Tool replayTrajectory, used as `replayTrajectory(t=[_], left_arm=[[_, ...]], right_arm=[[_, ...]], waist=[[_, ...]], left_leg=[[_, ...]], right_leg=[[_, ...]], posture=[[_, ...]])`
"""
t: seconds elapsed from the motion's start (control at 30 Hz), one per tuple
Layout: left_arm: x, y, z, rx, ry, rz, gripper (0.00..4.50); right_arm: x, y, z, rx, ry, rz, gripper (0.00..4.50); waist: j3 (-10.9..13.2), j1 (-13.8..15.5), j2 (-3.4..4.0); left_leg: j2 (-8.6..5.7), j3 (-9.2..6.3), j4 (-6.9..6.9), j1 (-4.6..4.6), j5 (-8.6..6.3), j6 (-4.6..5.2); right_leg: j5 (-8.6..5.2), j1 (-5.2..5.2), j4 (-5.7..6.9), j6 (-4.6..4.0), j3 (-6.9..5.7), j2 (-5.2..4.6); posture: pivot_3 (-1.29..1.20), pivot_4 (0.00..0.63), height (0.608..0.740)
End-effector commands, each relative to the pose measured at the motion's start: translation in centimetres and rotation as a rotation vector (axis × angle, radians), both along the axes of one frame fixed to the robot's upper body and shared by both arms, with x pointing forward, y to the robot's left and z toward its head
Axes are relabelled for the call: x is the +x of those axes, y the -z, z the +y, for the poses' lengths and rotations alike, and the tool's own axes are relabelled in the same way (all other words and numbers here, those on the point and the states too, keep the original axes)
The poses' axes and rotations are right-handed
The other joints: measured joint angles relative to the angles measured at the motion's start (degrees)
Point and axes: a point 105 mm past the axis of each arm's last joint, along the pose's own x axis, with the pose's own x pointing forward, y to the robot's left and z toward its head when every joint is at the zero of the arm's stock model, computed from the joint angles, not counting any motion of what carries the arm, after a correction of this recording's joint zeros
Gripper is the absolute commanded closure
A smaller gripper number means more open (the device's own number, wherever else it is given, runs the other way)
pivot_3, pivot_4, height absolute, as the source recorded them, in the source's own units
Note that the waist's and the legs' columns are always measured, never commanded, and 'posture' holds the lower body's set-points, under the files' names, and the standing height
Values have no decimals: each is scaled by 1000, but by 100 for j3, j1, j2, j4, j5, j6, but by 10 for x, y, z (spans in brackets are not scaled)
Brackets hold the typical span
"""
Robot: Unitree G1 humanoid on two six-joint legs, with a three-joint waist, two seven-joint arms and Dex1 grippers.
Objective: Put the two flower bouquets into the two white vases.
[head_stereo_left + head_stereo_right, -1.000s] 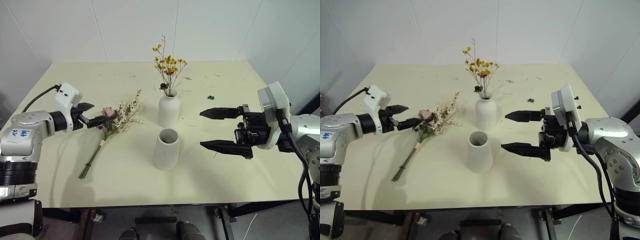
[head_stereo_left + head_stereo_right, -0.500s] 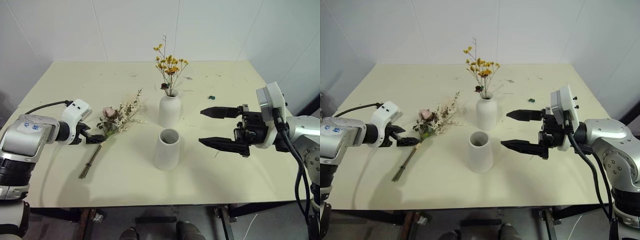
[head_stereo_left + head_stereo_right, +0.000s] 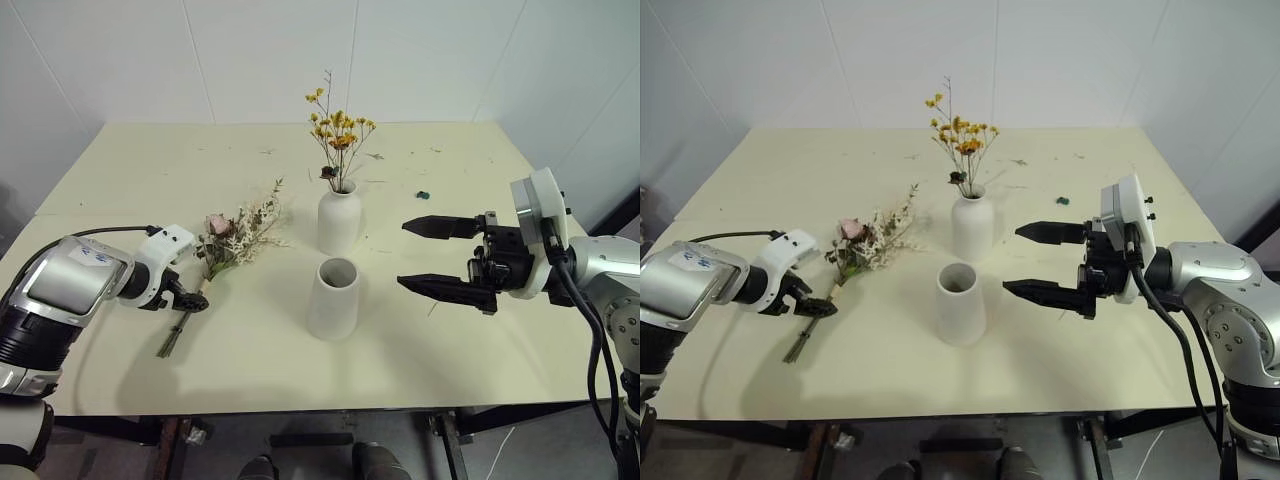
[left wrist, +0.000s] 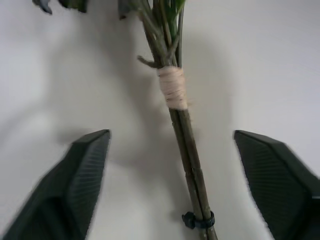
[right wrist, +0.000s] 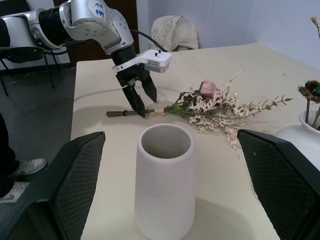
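1. While the left pincer [image 3: 190, 301] points down over the stems of the rose bunch [image 3: 232, 240] at the left centre of the frame, its 2 black fingers stand apart, 1 on each side of the stems, not closed on them.
2. Seen from the left wrist, the stems run between the fingers [image 4: 82, 172], with a pale twine wrap [image 4: 172, 87] ahead of the fingertips and a small dark tie [image 4: 198, 220] between them; a clear gap shows between each finger and the stems.
3. Lying flat on the cream worktop [image 3: 480, 340], the rose bunch has its pink rose and white sprays toward the middle of the frame and its stem ends toward the lower left.
4. Standing upright at the centre, the bottle-shaped vase [image 3: 338, 218] has the yellow-orange sprig [image 3: 337, 135] in its narrow neck.
5. Just below it in the frame, the wide-mouthed vase [image 3: 333, 297] is upright and apart from the bunch.
6. At the right of the frame, the right pincer [image 3: 436, 255] hangs above the worktop, pointing toward the vases, its fingers spread wide and holding nothing.
7. A small dark speck [image 3: 422, 194] lies on the worktop at the upper right.
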Motion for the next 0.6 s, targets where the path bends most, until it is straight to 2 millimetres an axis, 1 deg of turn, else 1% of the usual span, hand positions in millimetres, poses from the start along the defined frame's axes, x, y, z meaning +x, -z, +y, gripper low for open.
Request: replayTrajectory(t=[0.03,0.17,0.27,0.33,0.37,0.5,0.57,0.6], left_arm=[[3,-2,-3,21,17,-20,1795],[6,4,-6,16,21,-11,2951],[6,9,-3,19,12,1,3905],[6,13,-1,26,3,10,4421],[6,14,-1,26,2,11,4487],[7,13,-2,18,3,9,4487],[8,12,-2,7,-8,-2,4487],[13,7,-3,-9,-3,-40,4487]], right_arm=[[-3,-7,0,2,5,-46,0],[-2,-8,-1,2,15,-49,0],[-2,-8,-1,2,21,-51,0],[-2,-8,-2,1,25,-50,0],[-2,-8,-2,1,27,-50,0],[-2,-9,-3,1,33,-50,0],[-1,-9,-4,0,40,-53,0],[-1,-9,-5,1,44,-55,0]], waist=[[0,-5,0],[0,13,0],[0,1,0],[0,2,0],[0,6,0],[0,9,0],[0,11,0],[0,15,0]], left_leg=[[0,0,0,0,0,0],[0,0,0,-1,0,0],[0,0,1,0,0,0],[0,0,1,1,0,0],[0,0,1,1,0,0],[0,0,5,1,0,0],[0,0,4,1,0,0],[0,0,5,1,0,0]], right_leg=[[0,0,0,0,0,0],[0,0,0,0,0,0],[0,0,2,0,0,0],[0,0,4,0,0,0],[0,0,4,0,0,0],[0,0,6,0,1,0],[0,0,8,0,1,0],[0,0,8,0,1,0]], posture=[[0,150,740],[0,150,740],[0,150,740],[0,150,740],[0,150,740],[0,150,740],[0,150,740],[0,150,740]])
